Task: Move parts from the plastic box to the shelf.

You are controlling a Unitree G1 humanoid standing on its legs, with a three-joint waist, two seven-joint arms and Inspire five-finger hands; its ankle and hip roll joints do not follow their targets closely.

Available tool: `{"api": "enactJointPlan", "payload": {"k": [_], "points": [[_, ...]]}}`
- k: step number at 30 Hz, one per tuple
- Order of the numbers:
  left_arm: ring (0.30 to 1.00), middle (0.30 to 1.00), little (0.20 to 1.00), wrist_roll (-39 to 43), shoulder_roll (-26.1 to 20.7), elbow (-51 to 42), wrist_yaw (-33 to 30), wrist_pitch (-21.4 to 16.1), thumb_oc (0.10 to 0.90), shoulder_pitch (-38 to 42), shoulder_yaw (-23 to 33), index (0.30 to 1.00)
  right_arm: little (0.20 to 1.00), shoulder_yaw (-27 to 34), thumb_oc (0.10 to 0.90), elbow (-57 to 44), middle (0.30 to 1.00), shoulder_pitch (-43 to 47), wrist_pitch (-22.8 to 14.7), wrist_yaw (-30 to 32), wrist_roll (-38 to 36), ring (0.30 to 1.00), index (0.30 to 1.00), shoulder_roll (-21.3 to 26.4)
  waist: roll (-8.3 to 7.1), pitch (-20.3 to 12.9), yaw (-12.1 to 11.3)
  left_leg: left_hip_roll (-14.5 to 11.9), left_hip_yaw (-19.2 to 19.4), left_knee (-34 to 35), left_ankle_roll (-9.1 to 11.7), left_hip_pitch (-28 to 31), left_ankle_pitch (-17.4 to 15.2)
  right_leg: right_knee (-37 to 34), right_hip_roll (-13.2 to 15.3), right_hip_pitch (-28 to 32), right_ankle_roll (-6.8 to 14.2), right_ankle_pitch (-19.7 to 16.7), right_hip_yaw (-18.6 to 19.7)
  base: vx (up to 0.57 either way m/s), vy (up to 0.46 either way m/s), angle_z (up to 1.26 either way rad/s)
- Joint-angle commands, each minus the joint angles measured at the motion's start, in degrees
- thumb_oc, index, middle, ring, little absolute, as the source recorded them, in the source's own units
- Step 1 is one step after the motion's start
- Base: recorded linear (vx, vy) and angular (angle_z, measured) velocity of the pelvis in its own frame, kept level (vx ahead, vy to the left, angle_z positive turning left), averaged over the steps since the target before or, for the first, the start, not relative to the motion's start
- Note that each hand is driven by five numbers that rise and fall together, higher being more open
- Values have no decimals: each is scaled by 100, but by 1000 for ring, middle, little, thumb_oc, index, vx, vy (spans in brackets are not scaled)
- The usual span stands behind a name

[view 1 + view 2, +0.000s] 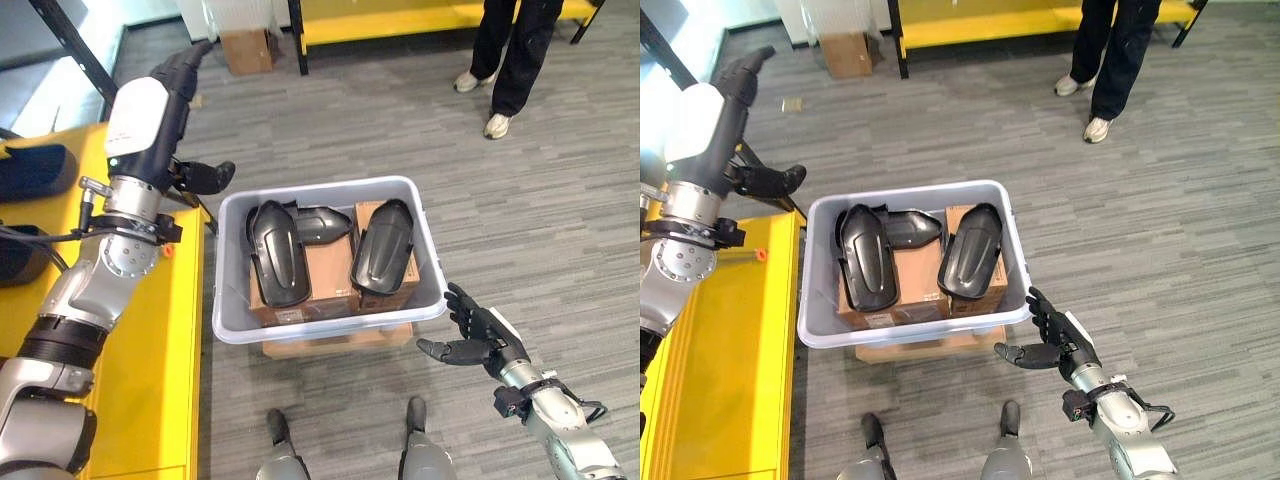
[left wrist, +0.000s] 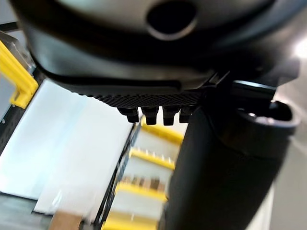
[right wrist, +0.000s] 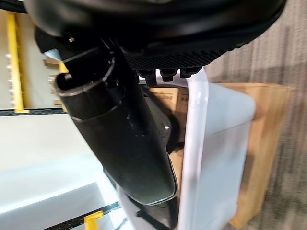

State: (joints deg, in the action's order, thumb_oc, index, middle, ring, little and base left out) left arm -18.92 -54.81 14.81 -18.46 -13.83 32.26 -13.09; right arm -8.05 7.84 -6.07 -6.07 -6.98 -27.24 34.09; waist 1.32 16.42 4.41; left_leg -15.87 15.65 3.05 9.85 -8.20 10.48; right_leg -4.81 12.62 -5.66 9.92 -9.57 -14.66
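Black moulded parts [image 1: 278,250] lay on cardboard boxes [image 1: 330,275] inside the grey plastic box [image 1: 233,325]. Right hand [image 1: 480,335] hovered open-fingered just beside its near right corner; left hand [image 1: 205,176] stood raised, empty, fingers relaxed, over the yellow shelf [image 1: 160,350]. Best approach: reach over the rim, then close around one part's narrow end.

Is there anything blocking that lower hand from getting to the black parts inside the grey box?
Only the box's own wall. The right hand hangs open just outside the near right corner of the plastic box, about level with its rim. The black parts lie uncovered on cardboard boxes inside, so from above nothing visible blocks them.
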Motion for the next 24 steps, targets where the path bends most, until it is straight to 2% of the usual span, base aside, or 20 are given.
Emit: {"api": "enactJointPlan", "payload": {"k": [1,5,10,13,17,24], "points": [[1000,1000,1000,-260,-266,-91,-369,-66,900,373,660,1000,1000,374,900,-927,1000,393,-588,65,-205,1000,1000,68,-250,-252,-51,0,-135,-967,-77,-312,-652,828,309,-205,57,790,47,0,0,0],[1000,1000,1000,-351,-113,-282,-337,-54,900,-15,895,1000,1000,451,900,-1011,1000,415,-608,115,-238,1000,1000,59,-256,-215,-69,19,-117,-952,-79,-339,-649,827,313,-265,41,772,87,-2,4,-1],[1000,1000,1000,-133,556,-785,-281,-217,900,-1356,1738,1000,1000,717,900,-1260,1000,511,-724,226,-210,1000,1000,-9,-325,-113,-160,17,-45,-975,-97,-341,-684,829,316,-334,5,761,167,4,6,-12],[1000,1000,1000,-150,621,-881,-259,-218,900,-1513,1811,1000,1000,752,900,-1306,1000,517,-749,261,-196,1000,1000,-26,-331,-97,-174,10,-69,-984,-96,-326,-700,821,322,-290,-4,768,135,0,0,0],[1000,1000,1000,216,935,-1199,-136,-366,900,-2023,2051,1000,1000,901,900,-1454,1000,673,-841,354,-128,1000,1000,17,-374,-45,-230,-3,-84,-1000,-107,-277,-730,813,323,-210,-28,781,125,0,0,0],[1000,1000,1000,344,859,-1323,19,-393,900,-1991,1876,1000,1000,1061,900,-1552,1000,1258,-929,664,210,1000,1000,378,-406,6,-268,-26,-129,-1024,-101,-277,-733,806,309,-150,-36,784,105,0,0,0]]}}
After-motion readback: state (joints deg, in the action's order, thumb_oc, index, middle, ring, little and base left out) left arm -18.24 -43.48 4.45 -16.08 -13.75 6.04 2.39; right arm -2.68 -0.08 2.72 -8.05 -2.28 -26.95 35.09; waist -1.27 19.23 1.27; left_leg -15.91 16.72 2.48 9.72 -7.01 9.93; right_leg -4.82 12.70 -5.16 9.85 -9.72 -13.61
